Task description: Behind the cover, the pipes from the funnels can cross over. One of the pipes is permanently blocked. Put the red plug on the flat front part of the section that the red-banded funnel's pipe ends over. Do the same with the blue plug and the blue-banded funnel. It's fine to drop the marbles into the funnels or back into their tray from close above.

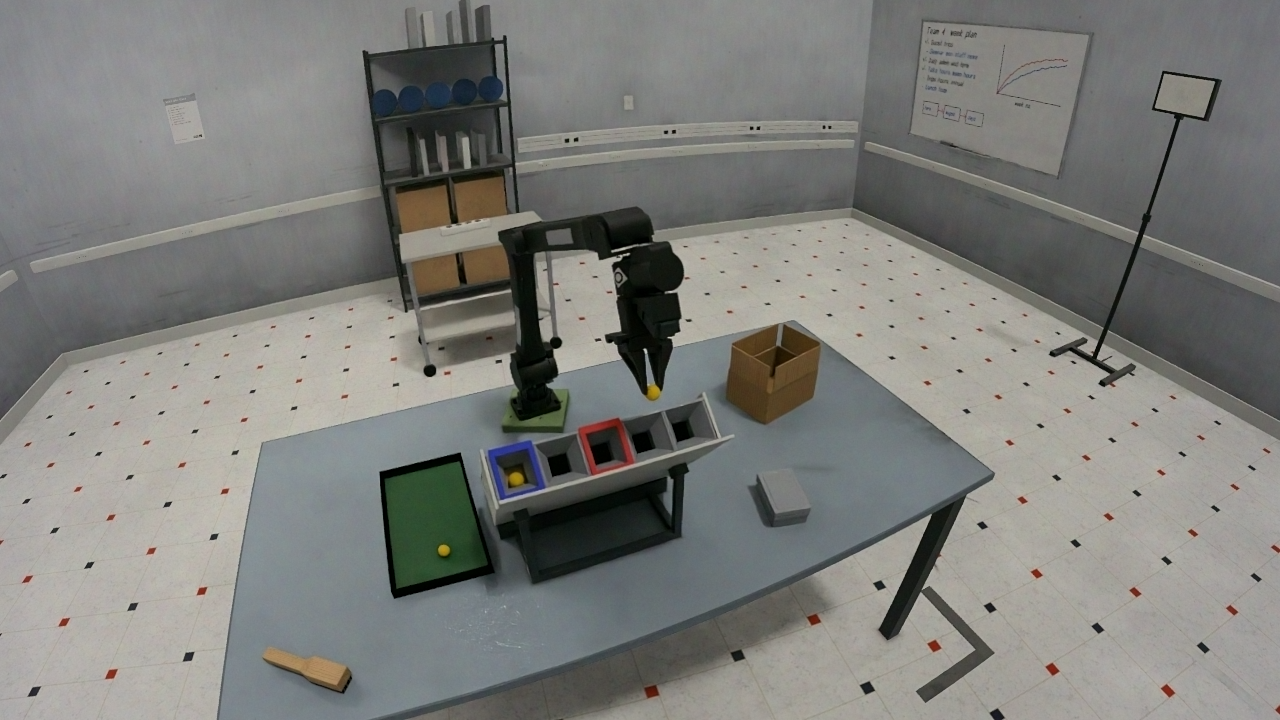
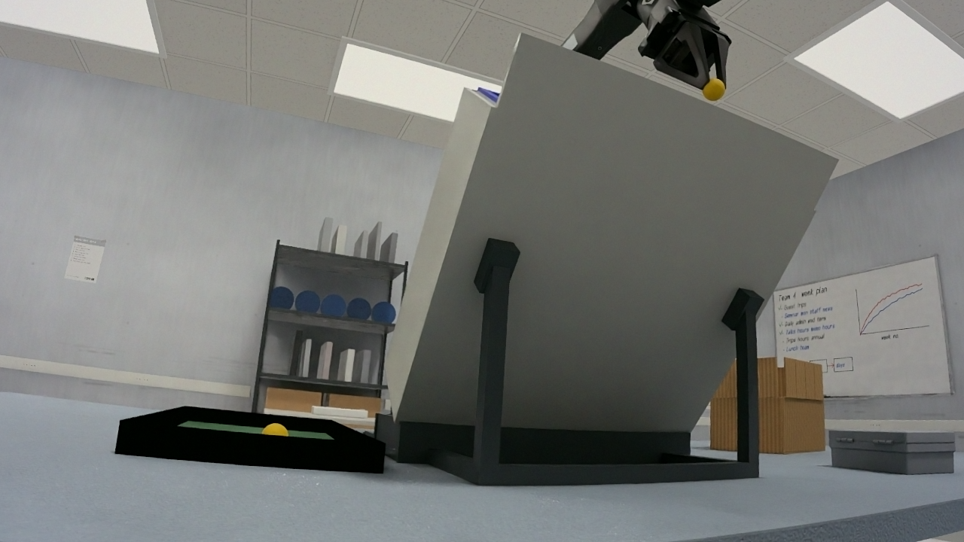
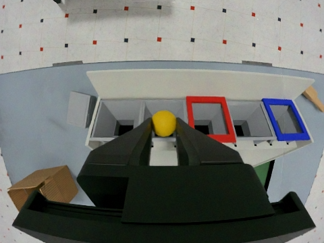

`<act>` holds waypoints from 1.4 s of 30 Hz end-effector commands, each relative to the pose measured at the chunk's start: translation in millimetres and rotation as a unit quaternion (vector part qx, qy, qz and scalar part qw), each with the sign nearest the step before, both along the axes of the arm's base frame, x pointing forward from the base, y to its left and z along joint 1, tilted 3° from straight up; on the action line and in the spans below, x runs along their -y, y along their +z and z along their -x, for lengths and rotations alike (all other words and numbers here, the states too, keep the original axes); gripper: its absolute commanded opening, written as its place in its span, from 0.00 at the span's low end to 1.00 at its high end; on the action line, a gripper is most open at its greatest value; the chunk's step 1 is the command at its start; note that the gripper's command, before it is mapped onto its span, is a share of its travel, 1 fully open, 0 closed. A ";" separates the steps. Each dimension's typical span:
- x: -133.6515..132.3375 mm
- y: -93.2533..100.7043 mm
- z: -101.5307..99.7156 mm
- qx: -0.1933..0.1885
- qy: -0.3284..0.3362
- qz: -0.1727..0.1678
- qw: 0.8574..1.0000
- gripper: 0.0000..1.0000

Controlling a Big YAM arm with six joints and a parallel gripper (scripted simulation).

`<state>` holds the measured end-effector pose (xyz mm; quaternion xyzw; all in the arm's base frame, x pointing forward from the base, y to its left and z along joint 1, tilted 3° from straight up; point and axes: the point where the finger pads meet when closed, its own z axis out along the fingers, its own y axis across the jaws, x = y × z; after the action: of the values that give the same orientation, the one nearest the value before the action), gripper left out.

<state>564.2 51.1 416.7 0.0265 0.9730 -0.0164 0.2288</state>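
Observation:
My gripper (image 1: 653,391) is shut on a yellow marble (image 3: 164,123) and holds it above the funnel row. It hangs over the plain funnel (image 1: 646,437) between the red-banded funnel (image 1: 606,445) and the end funnel (image 1: 687,425). In the wrist view, the marble hides that funnel's mouth, next to the red-banded funnel (image 3: 210,118). The blue-banded funnel (image 1: 514,465) is at the left end, and a second yellow marble (image 1: 515,479) rests in it. A third marble (image 1: 443,550) lies in the green tray (image 1: 432,522). The white cover (image 2: 593,256) hides the pipes. No plugs are in view.
A cardboard box (image 1: 773,371) stands at the back right of the table. A grey case (image 1: 782,497) lies right of the funnel stand. A wooden brush (image 1: 307,668) lies at the front left corner. The arm's base (image 1: 535,411) is behind the funnels.

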 end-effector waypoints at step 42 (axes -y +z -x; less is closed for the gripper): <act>0.9 -29.9 6.6 0.016 0.000 -0.001 1.000 0.59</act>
<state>557.3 50.2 376.4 0.0268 0.9717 -0.0156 0.2342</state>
